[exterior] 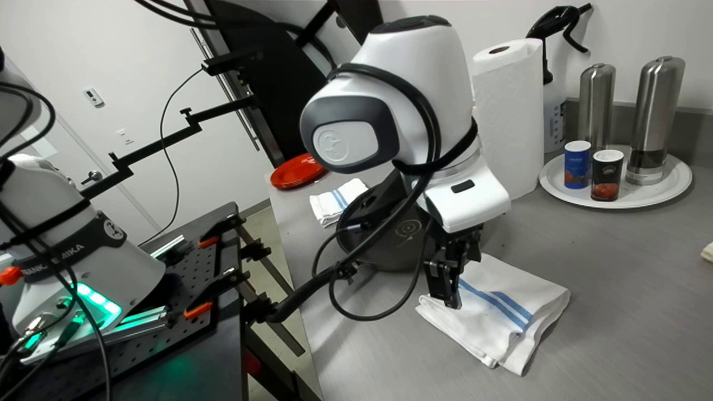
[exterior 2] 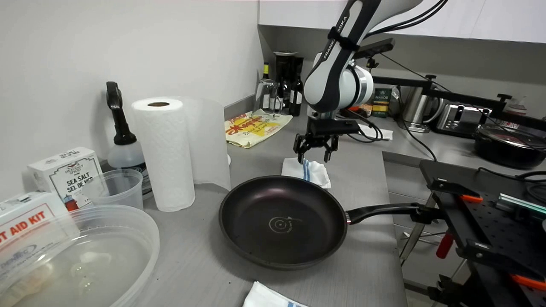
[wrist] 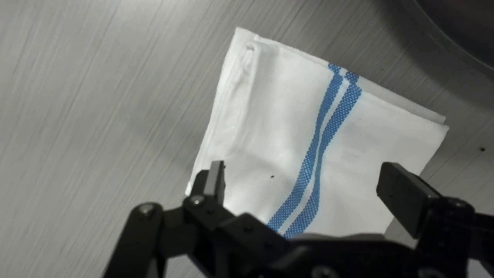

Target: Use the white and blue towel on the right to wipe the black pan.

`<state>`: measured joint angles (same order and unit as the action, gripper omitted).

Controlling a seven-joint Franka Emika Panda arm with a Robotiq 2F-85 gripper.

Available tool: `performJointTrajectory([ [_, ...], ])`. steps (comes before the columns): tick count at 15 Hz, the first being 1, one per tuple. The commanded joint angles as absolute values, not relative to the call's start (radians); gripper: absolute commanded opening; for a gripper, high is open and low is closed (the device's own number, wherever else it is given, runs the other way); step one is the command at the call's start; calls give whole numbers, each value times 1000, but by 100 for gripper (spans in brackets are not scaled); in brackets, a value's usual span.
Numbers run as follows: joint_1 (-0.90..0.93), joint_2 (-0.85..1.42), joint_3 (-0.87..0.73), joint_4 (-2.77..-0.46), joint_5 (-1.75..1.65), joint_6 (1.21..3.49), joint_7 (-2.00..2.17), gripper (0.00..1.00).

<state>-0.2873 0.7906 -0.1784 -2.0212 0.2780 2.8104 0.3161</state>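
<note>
Black fingers (wrist: 407, 197) wide, empty, above the folded white blue-striped cloth towel (exterior: 496, 314) on the grey counter (exterior: 629, 295), right of the round black frying pan (exterior: 396, 249) in an exterior view. Best: lower straight, pinch all layers, lift before crossing panward.

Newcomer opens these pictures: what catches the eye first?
The black pan sits large in the lower middle of an exterior view. Next comes the white robot arm, its open hand over the folded white and blue towel beside the pan. In both exterior views, a tall paper towel roll stands near the wall.
</note>
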Motion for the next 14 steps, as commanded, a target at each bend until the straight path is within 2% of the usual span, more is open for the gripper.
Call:
performJointTrajectory([
  [1, -322, 849, -144, -1958, 317, 2820, 296, 100],
  [14, -333, 958, -133, -1872, 317, 2830, 305, 100],
])
